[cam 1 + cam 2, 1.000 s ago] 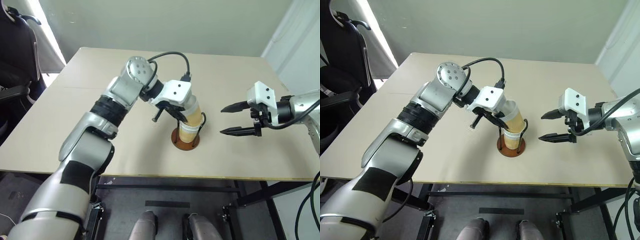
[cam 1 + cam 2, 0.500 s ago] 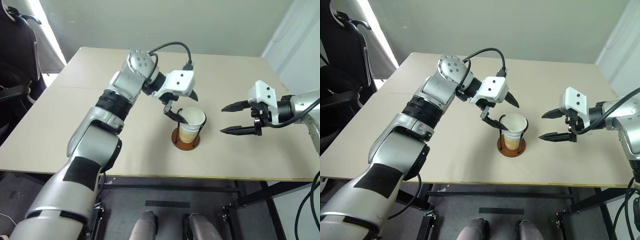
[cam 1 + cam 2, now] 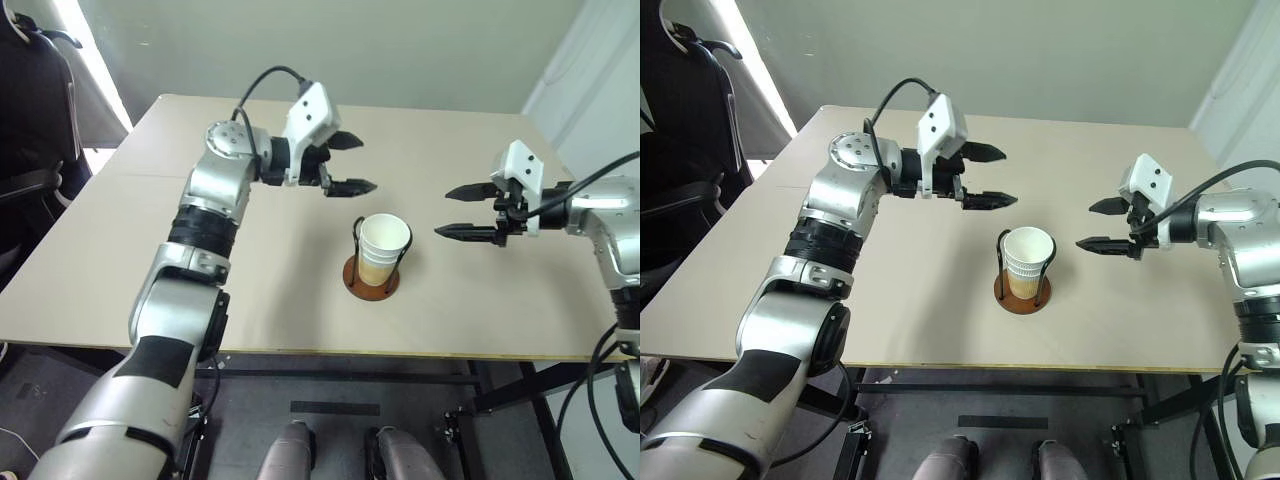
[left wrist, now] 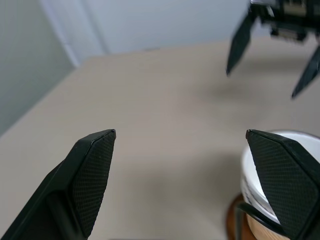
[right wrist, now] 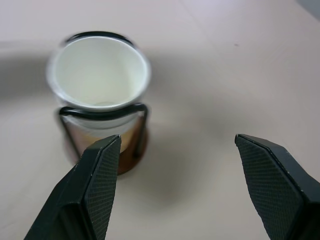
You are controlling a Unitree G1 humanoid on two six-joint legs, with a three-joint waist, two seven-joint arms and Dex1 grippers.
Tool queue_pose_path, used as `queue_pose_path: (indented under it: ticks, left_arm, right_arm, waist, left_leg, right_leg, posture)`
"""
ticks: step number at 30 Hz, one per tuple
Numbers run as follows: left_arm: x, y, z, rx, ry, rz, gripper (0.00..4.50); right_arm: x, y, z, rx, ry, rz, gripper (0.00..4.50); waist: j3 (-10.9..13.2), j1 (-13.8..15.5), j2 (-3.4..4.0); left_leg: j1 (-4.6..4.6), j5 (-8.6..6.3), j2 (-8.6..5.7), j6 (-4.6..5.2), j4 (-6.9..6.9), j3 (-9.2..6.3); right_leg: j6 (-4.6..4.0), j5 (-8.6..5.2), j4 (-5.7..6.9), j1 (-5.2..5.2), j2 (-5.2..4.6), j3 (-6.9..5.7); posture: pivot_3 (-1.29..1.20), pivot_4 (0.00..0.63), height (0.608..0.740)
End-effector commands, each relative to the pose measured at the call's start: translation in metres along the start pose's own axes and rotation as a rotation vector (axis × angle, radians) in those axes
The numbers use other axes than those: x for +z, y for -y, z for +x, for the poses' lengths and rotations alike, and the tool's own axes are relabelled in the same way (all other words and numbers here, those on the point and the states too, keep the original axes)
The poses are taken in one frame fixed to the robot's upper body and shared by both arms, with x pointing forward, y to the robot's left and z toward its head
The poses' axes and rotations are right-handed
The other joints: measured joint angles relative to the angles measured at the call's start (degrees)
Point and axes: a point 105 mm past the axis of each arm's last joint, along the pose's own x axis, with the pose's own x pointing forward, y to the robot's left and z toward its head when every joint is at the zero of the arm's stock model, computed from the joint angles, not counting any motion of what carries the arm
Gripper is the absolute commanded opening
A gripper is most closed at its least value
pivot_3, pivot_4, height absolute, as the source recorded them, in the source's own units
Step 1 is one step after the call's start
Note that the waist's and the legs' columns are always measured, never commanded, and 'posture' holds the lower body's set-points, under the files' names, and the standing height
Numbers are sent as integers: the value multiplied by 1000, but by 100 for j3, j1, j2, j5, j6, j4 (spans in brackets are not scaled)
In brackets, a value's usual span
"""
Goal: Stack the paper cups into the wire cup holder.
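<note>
Left hand (image 3: 352, 164) released paper cups (image 3: 383, 245), pulled away; right hand (image 3: 462, 210) stays spread.

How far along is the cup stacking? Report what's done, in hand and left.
Done: the paper cups sit nested upright in the wire cup holder, several rims showing, though the exact count is hard to read. In hand: nothing; the left gripper is open and empty above and behind the stack, and the right gripper is open and empty beside it. Left: no loose cup is visible on the table, so stacking looks finished.
</note>
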Motion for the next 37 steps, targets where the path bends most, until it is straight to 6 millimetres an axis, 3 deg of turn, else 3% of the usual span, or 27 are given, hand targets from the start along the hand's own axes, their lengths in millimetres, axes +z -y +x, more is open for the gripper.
queue_pose_path:
  ticks: [1,6,14,19,25,37]
  left_arm:
    - [5,-24,-17,201,49,5,4485]
    - [-25,-59,-56,518,24,-89,4485]
    - [-49,-72,-92,700,17,-163,4485]
    - [-72,-67,-113,773,8,-229,4485]
    - [-78,-65,-122,847,26,-259,4485]
    - [-74,-62,-130,886,40,-250,4485]
  right_arm:
    - [9,21,-5,-120,82,-21,3701]
    - [0,31,6,-194,164,66,3701]
    - [-5,54,14,-326,233,160,3701]
    - [-23,54,22,-373,242,218,3701]
    - [-32,49,34,-381,248,246,3701]
    - [-24,53,43,-404,282,258,3701]
  waist:
    - [0,-12,0]
    - [1,-31,2]
    - [1,0,2]
    - [1,-12,2]
    - [1,-5,2]
    - [1,-14,2]
  left_leg:
    - [4,1,0,-1,0,0]
    - [12,7,0,-9,-9,0]
    - [11,23,0,-26,-22,-1]
    - [15,25,0,-30,-28,-1]
    - [8,31,0,-40,-34,-2]
    - [15,29,0,-43,-40,-2]
  right_leg:
    - [-3,2,0,0,0,0]
    - [-13,8,3,-2,2,1]
    - [-26,16,-1,-8,1,-2]
    - [-33,20,-1,-10,1,-4]
    - [-44,27,2,-22,2,-8]
    - [-54,33,3,-21,2,-8]
  posture:
    - [0,150,740]
    - [0,150,740]
    - [0,150,740]
    - [0,150,740]
    - [0,150,740]
    - [0,150,740]
